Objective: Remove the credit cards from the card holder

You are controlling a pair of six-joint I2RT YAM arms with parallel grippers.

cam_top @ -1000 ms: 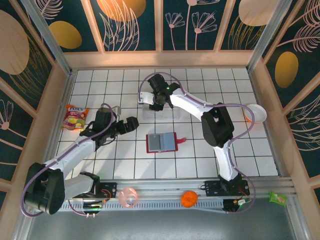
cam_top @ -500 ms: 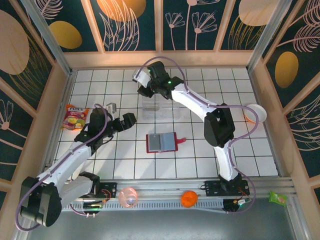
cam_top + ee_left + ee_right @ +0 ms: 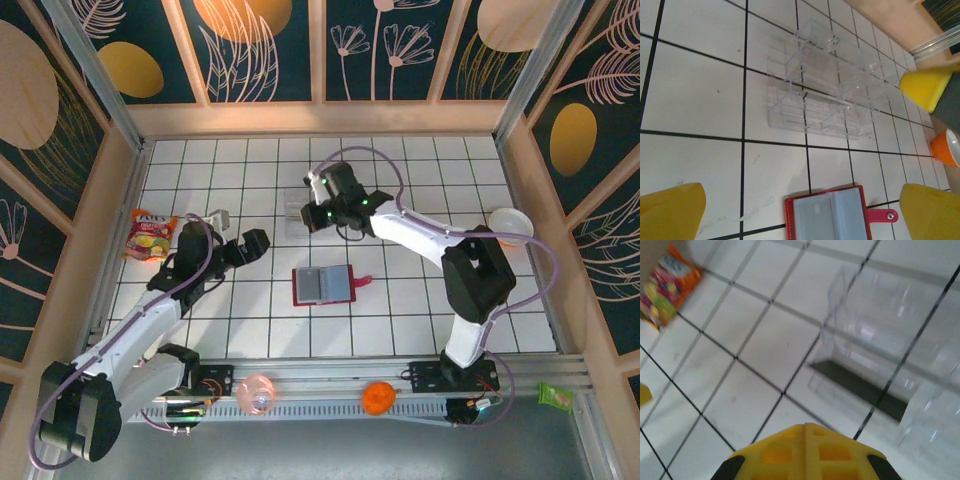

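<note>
Our left gripper (image 3: 252, 243) is released, its two yellow fingers (image 3: 672, 212) spread wide and holding nothing. The wallet (image 3: 322, 285) lies open and flat on the table (image 3: 400, 330) just ahead of this gripper, in line with the gap between the fingers and touching neither. Its grey-blue pockets (image 3: 832, 215) face up, and its tab (image 3: 887, 216) points toward the right-hand finger. We cannot tell whether cards sit in those pockets. Farther ahead of the left gripper, beyond the wallet and apart from it, sits the tray (image 3: 805, 92), clear plastic with several compartments. An orange bowl (image 3: 947, 147) is well off to that gripper's right.

Our right gripper (image 3: 310, 215) is clenched: its fingers (image 3: 785, 452) meet with no gap, and nothing shows between them. In the top view it hangs over the tray's left end. In its own wrist view the tray lies just ahead and to the right of the fingertips. A dark flat strip (image 3: 860, 387) lies in the tray compartment nearest this gripper, but the view is blurred and we cannot tell whether it is a card. The wallet is apart from this gripper, back toward the arm bases. A bright packet (image 3: 665, 290) lies far ahead of it, to the left.
</note>
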